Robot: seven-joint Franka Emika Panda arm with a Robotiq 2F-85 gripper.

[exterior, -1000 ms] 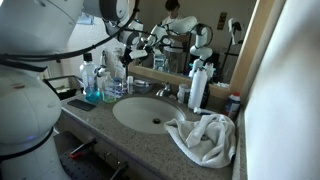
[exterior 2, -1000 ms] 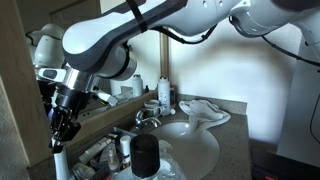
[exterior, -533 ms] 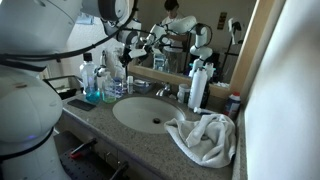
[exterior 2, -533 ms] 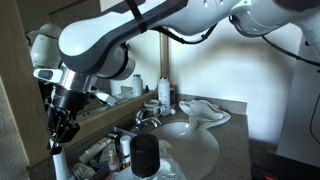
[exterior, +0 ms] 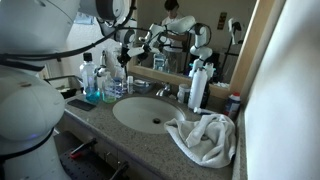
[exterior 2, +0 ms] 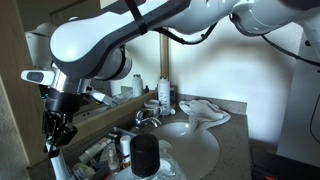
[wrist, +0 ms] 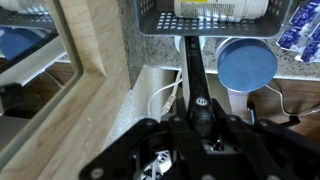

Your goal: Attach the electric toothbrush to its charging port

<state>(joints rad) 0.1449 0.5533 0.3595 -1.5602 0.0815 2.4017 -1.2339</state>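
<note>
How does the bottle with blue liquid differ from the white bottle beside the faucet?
In an exterior view, the bottle with blue liquid is see-through, while the white bottle is opaque. The bottle with blue liquid stands at the picture's left of the sink, among other containers; the white bottle stands right of the faucet. The two bottles look about equally tall. Both stand upright on the counter.

The slim black electric toothbrush (wrist: 193, 75) is clamped lengthwise in the closed gripper (wrist: 200, 128), its long dark body reaching out from between the fingers to just below a grey mesh basket (wrist: 150, 22), with a thin white cord (wrist: 163, 97) curving just beside it; the charging port itself cannot be made out.
</note>
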